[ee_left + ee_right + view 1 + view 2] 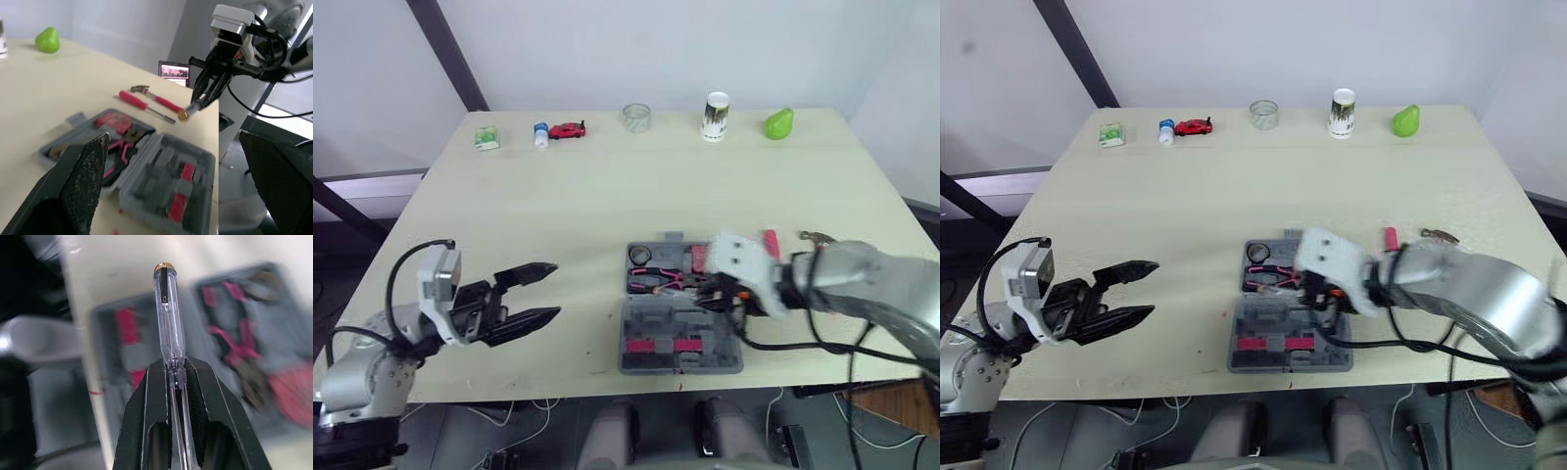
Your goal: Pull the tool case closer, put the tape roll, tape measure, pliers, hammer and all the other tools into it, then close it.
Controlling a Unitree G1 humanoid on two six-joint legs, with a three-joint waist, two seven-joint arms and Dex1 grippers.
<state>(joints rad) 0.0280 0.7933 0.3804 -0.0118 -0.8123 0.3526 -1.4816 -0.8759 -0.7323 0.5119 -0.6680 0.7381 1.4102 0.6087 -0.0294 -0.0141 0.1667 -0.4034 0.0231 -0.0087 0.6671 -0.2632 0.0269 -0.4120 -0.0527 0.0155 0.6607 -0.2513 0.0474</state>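
L gripper [555,290] fingers apart, empty, well left of open tool case [680,338]; R gripper [174,366] clamped on clear tester screwdriver [167,308], its long axis in line w/ fingers, case just beneath; R arm nearer.

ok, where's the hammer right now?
The hammer lies on the table to the robot's right of the open tool case, beside a red-handled screwdriver, near the right gripper, whose jaws are shut on a clear tester pen.
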